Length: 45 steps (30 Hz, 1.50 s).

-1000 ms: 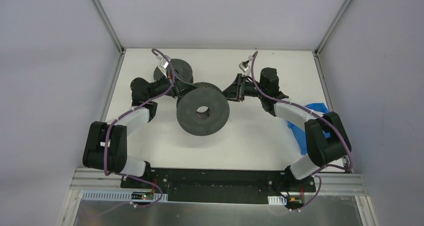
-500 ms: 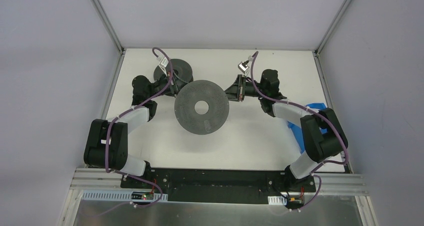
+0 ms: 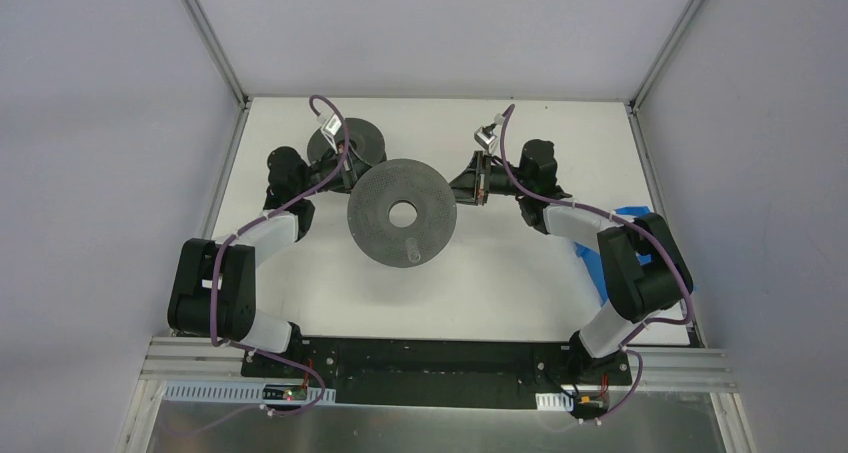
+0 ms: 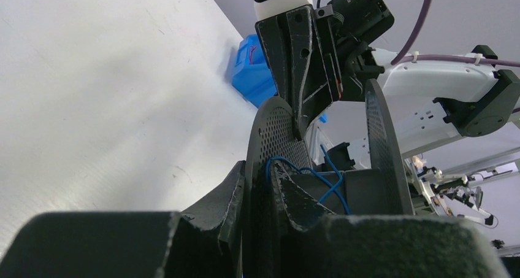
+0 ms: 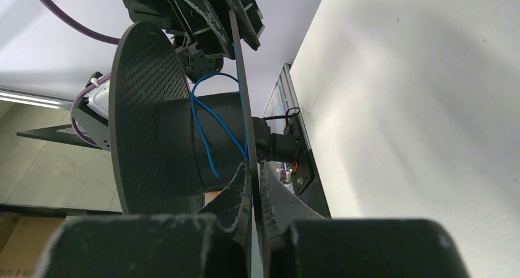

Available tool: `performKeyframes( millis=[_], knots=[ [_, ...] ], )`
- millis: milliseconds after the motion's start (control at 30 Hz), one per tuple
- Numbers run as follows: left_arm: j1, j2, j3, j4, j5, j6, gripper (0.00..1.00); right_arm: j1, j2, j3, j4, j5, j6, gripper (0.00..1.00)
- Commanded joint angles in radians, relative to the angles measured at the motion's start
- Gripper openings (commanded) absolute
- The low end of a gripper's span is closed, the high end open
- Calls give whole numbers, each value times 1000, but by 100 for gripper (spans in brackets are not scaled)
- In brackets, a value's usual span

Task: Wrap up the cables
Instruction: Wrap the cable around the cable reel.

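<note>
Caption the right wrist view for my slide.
Right gripper pinches the flange of the dark spool, blue cable loose on its core.

Soft, even overhead light leaves the top view sharp; the dark grey perforated round spool [image 3: 402, 213] throws only a faint shadow on the white flat tabletop [image 3: 500, 273]. In both wrist views the black textured fingers [image 4: 217, 198] [image 5: 233, 195] blur up close, and the tabletop beyond them glares pale.

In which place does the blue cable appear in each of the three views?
Top external: not visible; the upper disc of the spool hides it.
Left wrist: the cable is at lower centre, looped on the core between the two discs.
Right wrist: left of centre, crossing the core.
Shared landmark: the perforated spool, seen in all three views.
</note>
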Motion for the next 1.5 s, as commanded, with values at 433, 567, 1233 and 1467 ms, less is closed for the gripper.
performKeyframes(
  millis=[433, 567, 1233, 1467],
  knots=[
    [-9, 13, 91, -41, 73, 102, 23, -42, 8, -11, 49, -10, 83, 0],
    [-9, 25, 95, -38, 78, 91, 24, -52, 13, -22, 75, -13, 98, 0],
    [-3, 1, 136, -166, 86, 124, 32, -75, 62, -63, 196, -24, 168, 0],
    [-3, -23, 126, -199, 79, 142, 39, -75, 68, -76, 276, -35, 221, 0]
  ],
)
